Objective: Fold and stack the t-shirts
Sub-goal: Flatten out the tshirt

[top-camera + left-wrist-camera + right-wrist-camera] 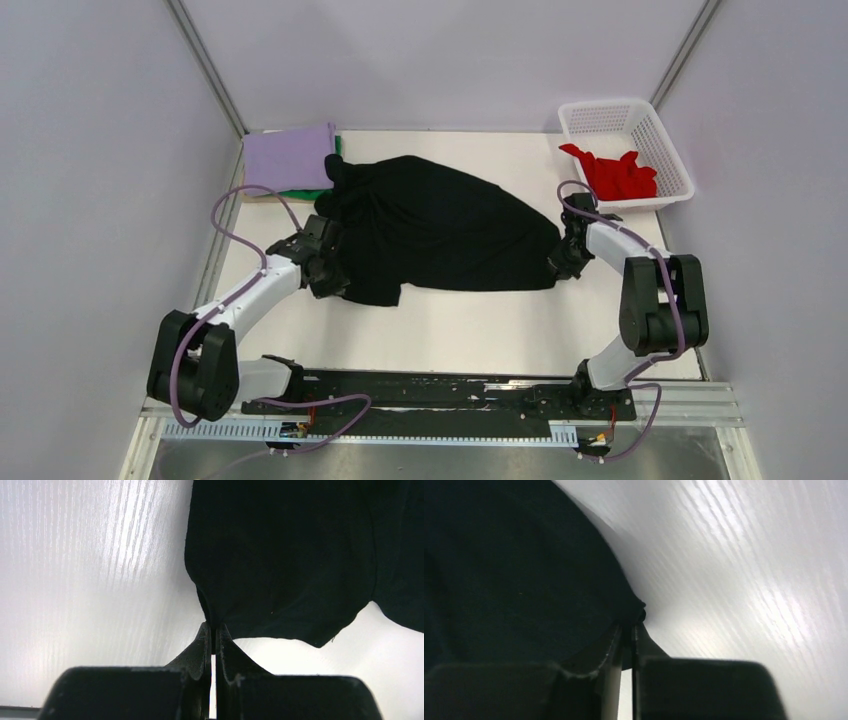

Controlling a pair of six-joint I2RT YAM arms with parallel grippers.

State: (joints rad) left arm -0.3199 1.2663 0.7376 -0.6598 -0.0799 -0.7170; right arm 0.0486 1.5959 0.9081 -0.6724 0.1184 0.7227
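No text, label, brand, number or sign can be read in any view: the black t-shirt (pixel 440 225), the lilac t-shirt (pixel 288 157) and the white basket (pixel 668 152) show only plain surfaces

Both arms reach forward from their bases at the near edge and bend inward toward each other. The left arm (pixel 245 295) slants forward and to the right from a low elbow, wrist turned toward the middle; the left hand (pixel 212 630) has its fingers pressed together, pinching an edge of the black t-shirt (pixel 280 555). The right arm (pixel 640 290) folds at its elbow and curves leftward; the right hand (pixel 630 629) is nipped nearly closed on a corner of that cloth
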